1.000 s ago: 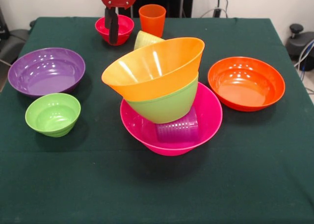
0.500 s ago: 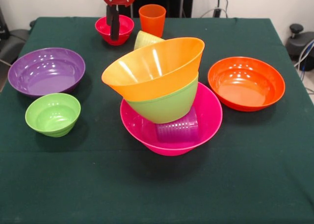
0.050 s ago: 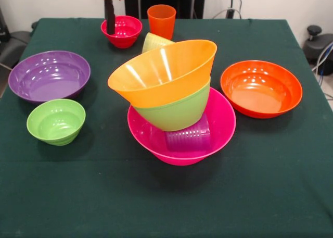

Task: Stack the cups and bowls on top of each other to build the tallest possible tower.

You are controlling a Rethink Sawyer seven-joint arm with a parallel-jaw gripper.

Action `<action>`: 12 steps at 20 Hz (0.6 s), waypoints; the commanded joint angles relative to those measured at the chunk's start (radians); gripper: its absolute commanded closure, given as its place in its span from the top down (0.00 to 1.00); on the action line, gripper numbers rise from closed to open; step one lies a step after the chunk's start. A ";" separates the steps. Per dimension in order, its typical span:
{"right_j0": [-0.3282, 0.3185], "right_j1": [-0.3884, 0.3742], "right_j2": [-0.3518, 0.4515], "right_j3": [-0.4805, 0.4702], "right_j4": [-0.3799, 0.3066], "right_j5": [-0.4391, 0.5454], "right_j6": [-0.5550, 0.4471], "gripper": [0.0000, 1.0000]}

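The tower stands mid-table. Its base is a large pink bowl (image 3: 223, 124) with a purple cup (image 3: 188, 137) in it. A medium green bowl (image 3: 174, 114) rests tilted on the cup, and a yellow-orange bowl (image 3: 161, 74) is nested in the green one, leaning left. A yellow cup (image 3: 154, 41) peeks out behind the tower. An orange cup (image 3: 161, 20) and a small red bowl (image 3: 125, 30) sit at the far edge. My gripper (image 3: 109, 20) hangs at the red bowl's left rim, holding nothing that I can see.
A large purple bowl (image 3: 49, 75) and a small green bowl (image 3: 56, 121) sit on the left. An orange-red bowl (image 3: 261, 88) is on the right. The green tablecloth (image 3: 166, 201) stretches in front of the tower.
My gripper has moved left and up, from over the red bowl's middle to its left rim. The bowls and cups have not moved.
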 commanded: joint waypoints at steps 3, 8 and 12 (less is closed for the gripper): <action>-0.020 0.007 0.079 0.085 -0.096 -0.055 -0.187 1.00; -0.039 0.012 0.082 0.076 -0.105 -0.063 -0.198 1.00; -0.070 0.020 0.087 0.061 -0.116 -0.055 -0.226 1.00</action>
